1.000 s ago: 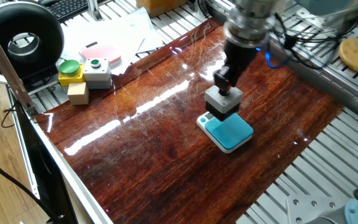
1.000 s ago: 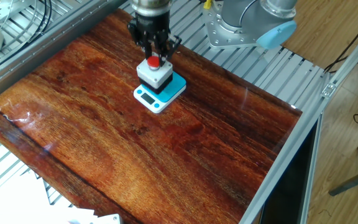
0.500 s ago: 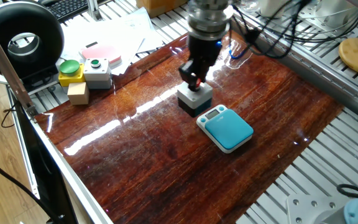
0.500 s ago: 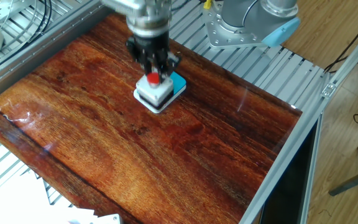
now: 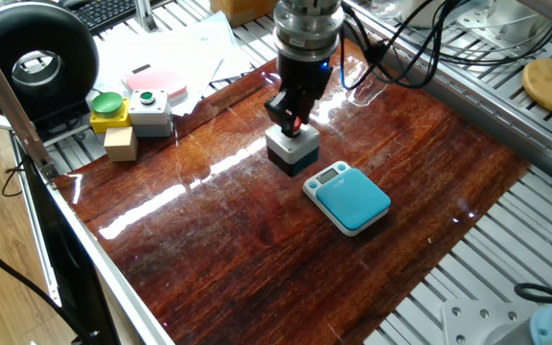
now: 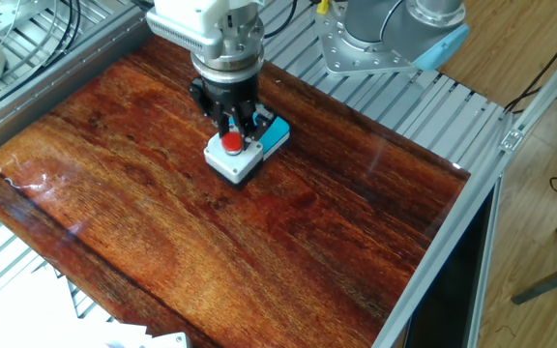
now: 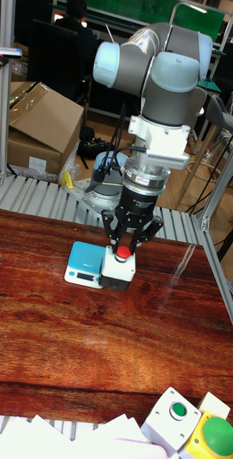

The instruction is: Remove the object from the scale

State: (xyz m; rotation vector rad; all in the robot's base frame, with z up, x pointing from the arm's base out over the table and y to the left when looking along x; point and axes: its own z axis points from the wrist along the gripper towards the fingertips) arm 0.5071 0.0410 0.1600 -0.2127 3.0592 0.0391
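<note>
A: Red-brown wood, glossy, that is the surface [image 5: 257, 220]. Where is the switch box?

B: The switch box [image 5: 292, 149] hangs from the gripper above the wood just beside the scale [image 5: 351, 199], off its plate. In the tall fixed view its side looks to be against the scale's edge [image 7: 84, 263], though the box hangs higher.

A: And the scale itself?

B: Flat on the wood, teal-blue plate bare, its white rim and little display strip facing the switch box in one fixed view. From the other fixed view the scale [image 6: 275, 134] is mostly hidden behind the box [image 6: 232, 158].

A: What is the gripper doing?

B: The gripper [image 5: 293, 119] points straight down over the box, its dark fingers [image 7: 112, 231] closed on either side of the round red button [image 6: 231, 144]. In the other fixed view the gripper [image 6: 232, 124] sits right at the box's light grey top. It is clenched on the box, holding it.

A: Anything else nearby?

B: At the far corner, off the wood, a yellow box with a green button [image 5: 109, 108], a grey box with a green button [image 5: 149, 109], and some papers [image 5: 175, 50]
</note>
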